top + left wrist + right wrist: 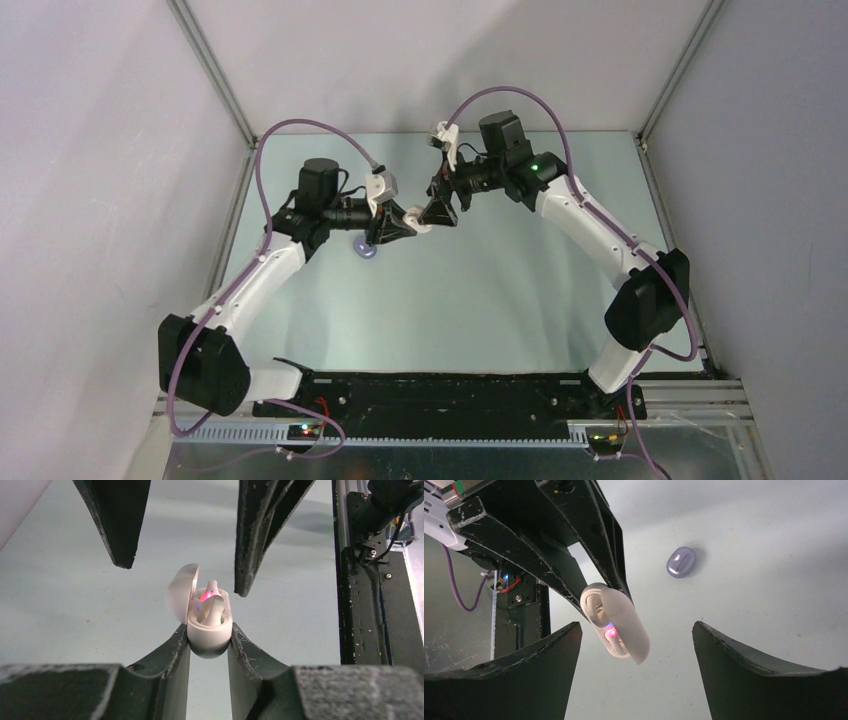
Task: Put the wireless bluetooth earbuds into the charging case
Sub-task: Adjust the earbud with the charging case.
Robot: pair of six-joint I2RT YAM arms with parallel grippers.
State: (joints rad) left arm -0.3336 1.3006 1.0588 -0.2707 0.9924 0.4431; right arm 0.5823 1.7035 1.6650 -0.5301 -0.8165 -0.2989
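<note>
My left gripper (208, 630) is clamped on the charging case (209, 644), lid swung open, both earbuds (214, 611) seated inside beside a red glow. My right gripper (636, 626) faces the case, fingers spread wide apart. A lilac disc (681, 561) lies on the table (774, 580) beyond

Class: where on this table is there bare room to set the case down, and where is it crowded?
Free: the wide table patch between the left arm and right arm, ending at the black base rail. Crowded: where the left gripper, holding the charging case, meets the open right gripper, near the lilac object.
</note>
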